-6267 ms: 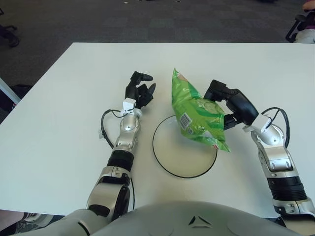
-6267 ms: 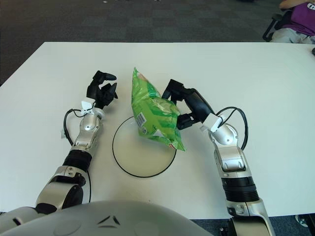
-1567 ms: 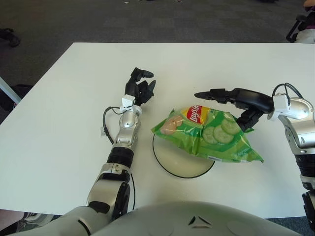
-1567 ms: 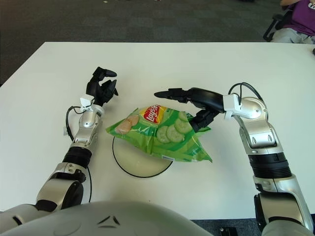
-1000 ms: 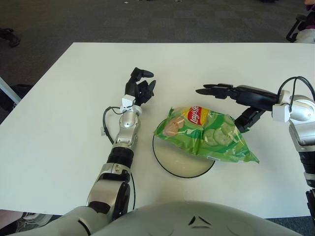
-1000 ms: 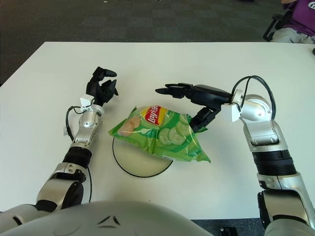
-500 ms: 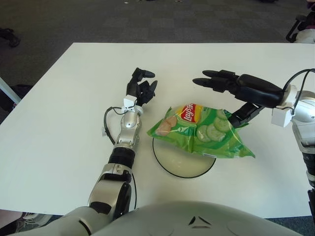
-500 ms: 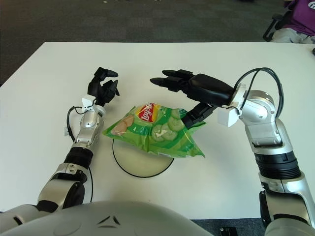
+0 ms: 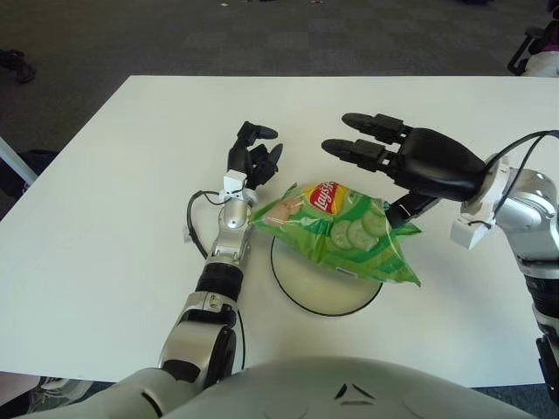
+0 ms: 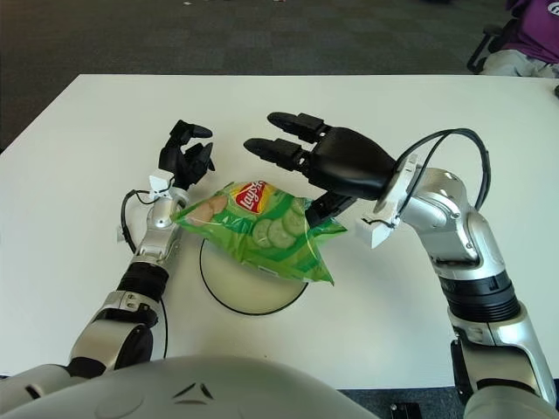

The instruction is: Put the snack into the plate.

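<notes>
**A:** Start nearest the robot. What is the status of the plate [image 9: 288, 284]?

**B:** It lies flat on the white tabletop [image 9: 105, 227], directly in front of the torso. Its near rim is bare. The far half is covered by the snack [image 9: 336, 231].

**A:** Position of the snack?

**B:** A green chip bag, lying across the plate's far portion. Its right end overhangs the rim, and its left corner reaches toward the left wrist. Whether it rests fully on the plate cannot be confirmed; the far right edge appears lifted.

**A:** State of the right hand [image 10: 327, 161]?

**B:** The upper fingers [image 10: 293, 122] are extended and spread above the bag, clear of it. One lower finger sits at the bag's far right edge. Contact looks slight; I judge the grip released or nearly so.

**A:** And the left hand [image 9: 253, 157]?

**B:** Idle, just left of the bag, fingers loosely curled, holding nothing.

**A:** Progress?

**B:** Placement appears essentially complete. Remaining: clear the right hand from the bag and confirm the bag settles on the plate.
</notes>
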